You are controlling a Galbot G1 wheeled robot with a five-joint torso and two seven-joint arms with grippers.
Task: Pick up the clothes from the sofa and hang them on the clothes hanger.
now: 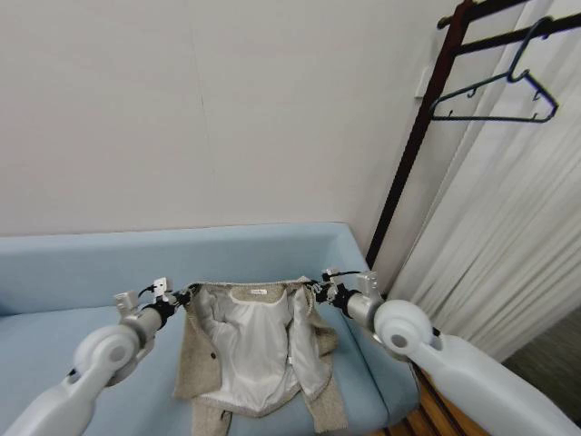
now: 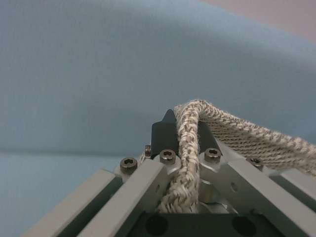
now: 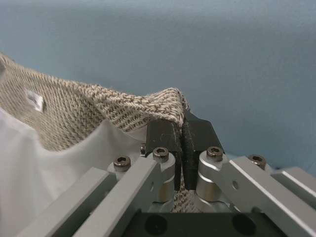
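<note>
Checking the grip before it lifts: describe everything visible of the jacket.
The jacket is a beige-and-brown flecked knit with a smooth white lining and a small label at the collar. It hangs open, lining facing the robot, stretched by its shoulders: the left gripper is shut on one shoulder edge, the right gripper on the other. Its hem droops over the seat of the light blue sofa.

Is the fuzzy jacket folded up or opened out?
Opened out. The left gripper and right gripper each pinch a shoulder of the jacket, stretching it wide, so its white lining shows.
</note>
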